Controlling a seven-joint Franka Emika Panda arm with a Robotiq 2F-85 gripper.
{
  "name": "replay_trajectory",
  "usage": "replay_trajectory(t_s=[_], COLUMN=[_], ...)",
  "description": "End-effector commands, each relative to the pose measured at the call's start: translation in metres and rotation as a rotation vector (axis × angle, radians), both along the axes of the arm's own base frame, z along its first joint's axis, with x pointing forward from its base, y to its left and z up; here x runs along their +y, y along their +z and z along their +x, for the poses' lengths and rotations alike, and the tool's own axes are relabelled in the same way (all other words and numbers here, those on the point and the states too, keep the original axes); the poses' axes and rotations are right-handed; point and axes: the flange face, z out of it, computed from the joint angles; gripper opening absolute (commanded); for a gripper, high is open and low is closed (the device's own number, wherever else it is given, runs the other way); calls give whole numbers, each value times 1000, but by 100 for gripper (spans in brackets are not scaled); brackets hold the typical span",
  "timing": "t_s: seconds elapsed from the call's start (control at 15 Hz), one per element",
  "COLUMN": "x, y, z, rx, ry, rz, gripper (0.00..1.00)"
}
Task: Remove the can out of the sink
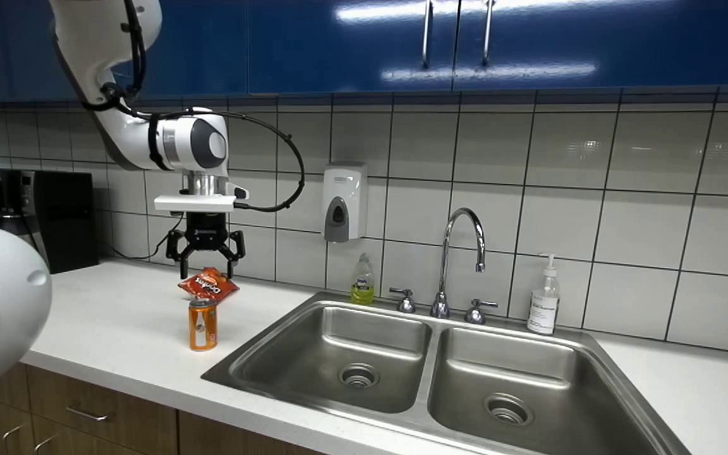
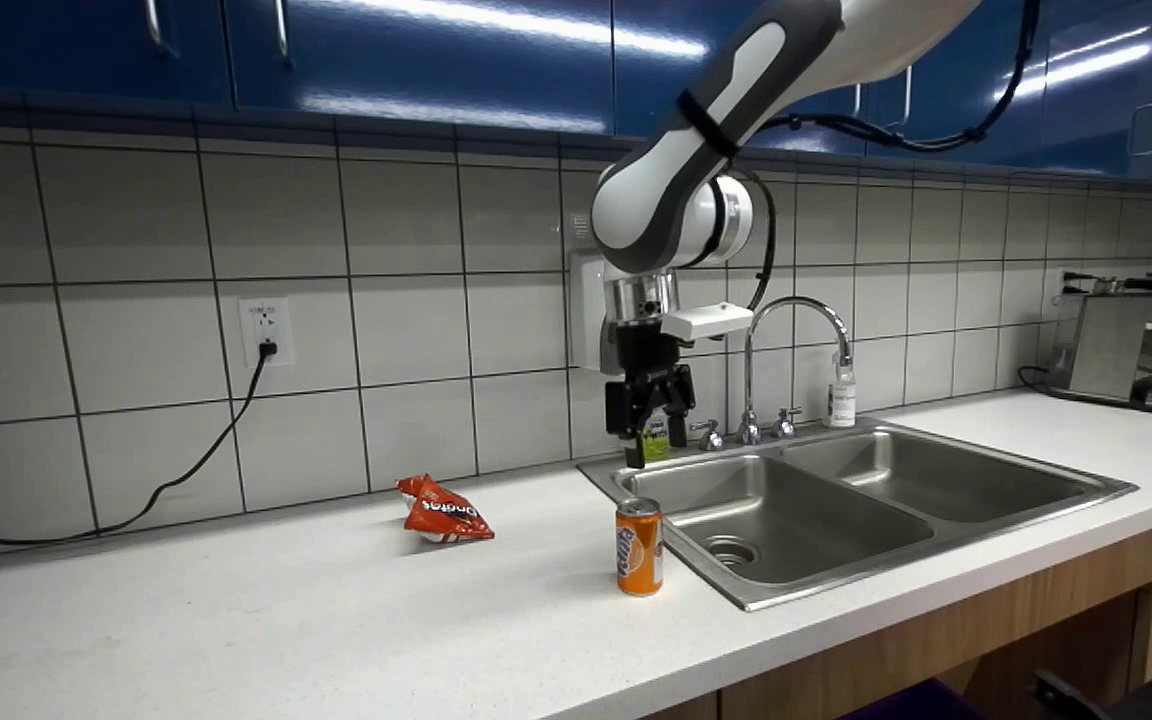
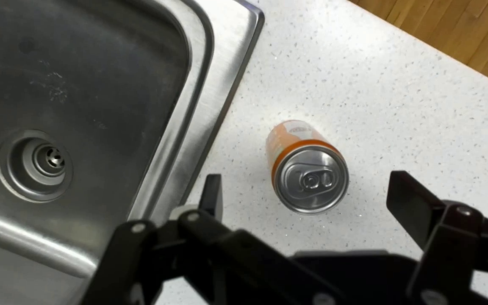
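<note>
An orange can [image 1: 203, 325] stands upright on the white counter, beside the sink [image 1: 428, 373] and not in it. In an exterior view the can [image 2: 640, 550] is close to the near corner of the sink rim [image 2: 711, 575]. My gripper [image 1: 206, 273] hangs above the counter, pointing down, with its fingers wide apart. In an exterior view the gripper [image 2: 656, 450] is higher than the can and apart from it. In the wrist view the can's silver top [image 3: 309, 180] lies between the two open fingertips [image 3: 306, 186], below them and untouched. Both sink basins hold nothing visible.
A red chip bag [image 1: 209, 285] lies on the counter behind the can. A faucet [image 1: 445, 265], a yellow-green soap bottle [image 1: 363, 284] and a pump bottle [image 1: 544, 303] stand along the sink's back. A wall dispenser [image 1: 344, 202] hangs above. The counter's front edge [image 2: 656, 690] is near.
</note>
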Motion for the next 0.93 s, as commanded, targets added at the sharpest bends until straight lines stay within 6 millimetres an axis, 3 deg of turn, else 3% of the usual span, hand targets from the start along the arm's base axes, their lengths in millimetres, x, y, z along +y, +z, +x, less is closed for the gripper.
replay_trajectory(t_s=[0.0,0.33,0.87], x=[-30,-81,-154], y=[29,49,57], z=[-33,-76,-147], rx=[-16,-28,25], ry=[-100,-272,-506], rz=[13,9,0], gripper=[100,100,100])
